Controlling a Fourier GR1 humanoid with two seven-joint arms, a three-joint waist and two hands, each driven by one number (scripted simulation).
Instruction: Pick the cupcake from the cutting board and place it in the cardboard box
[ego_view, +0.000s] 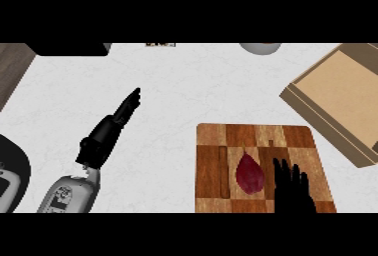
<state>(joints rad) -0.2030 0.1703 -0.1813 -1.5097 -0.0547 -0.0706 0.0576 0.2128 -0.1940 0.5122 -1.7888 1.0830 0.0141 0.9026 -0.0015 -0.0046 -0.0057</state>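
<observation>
On the right side of the white, faintly marbled bench (192, 85) I see the cardboard box (347, 95), a flat tan box with low walls that lies turned at an angle, and its inside shows only a plain brown floor with nothing that I can make out in it. Just beside its lower left wall lies the cutting board (255, 145), a rectangle of wood made from light and dark brown squares like a checker pattern, with a darker groove along its left part. The cupcake (249, 174) is on this board, a little below its middle; from my steep view it looks like a dark red, pointed oval, smooth and without any detail that I can read. The right robot hand (294, 192) is black and comes up from the lower edge over the board, its fingers straight and spread, just to the right of the cupcake; I cannot tell if a finger touches it, and it grasps nothing. The left robot hand (118, 122) is well apart, over the bare bench at the left, with its fingers stretched out together and pointing up and to the right, released and holding nothing, on a grey forearm (70, 192). At the top edge a dark object (70, 48) and a grey round thing (260, 47) are partly cut off.
</observation>
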